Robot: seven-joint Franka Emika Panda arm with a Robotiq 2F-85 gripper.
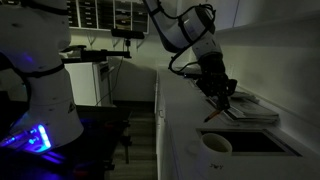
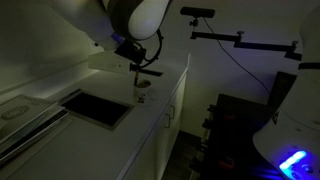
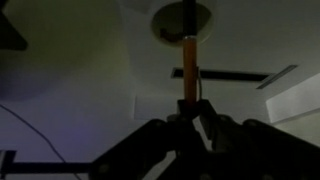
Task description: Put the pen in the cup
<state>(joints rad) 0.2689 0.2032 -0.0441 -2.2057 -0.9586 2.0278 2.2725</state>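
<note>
Showing a dim room in both exterior views. Glowing blue at the far left, off the worktop: a white machine [image 1: 50, 100]. Running rightward from the cabinet fronts: a pale worktop [image 1: 180, 125].

Sitting upright near the worktop's front edge, just beside a corner of the dark rectangular recess [image 1: 255, 142]: the cup [image 1: 215, 150], white with a dark inside.

Hanging above the worktop, further right and higher: the gripper [image 1: 222, 100], pointing down, with the flat stacked things [image 1: 252, 110] lying behind it toward the worktop's back edge.

Pinching the pen [image 2: 137, 80] at its upper end between closed-in fingers, as seen in an exterior view, with the pen slanting down to the left from the gripper [image 2: 134, 60] and its lower end just above the cup [image 2: 141, 97].

Looking down through the wrist view: the gripper [image 3: 192, 108] clamping the orange-tinted pen [image 3: 188, 55], the pen's far end overlapping the round mouth of the cup [image 3: 182, 18]. Not showing clearly whether the tip is inside the rim or above it.
</note>
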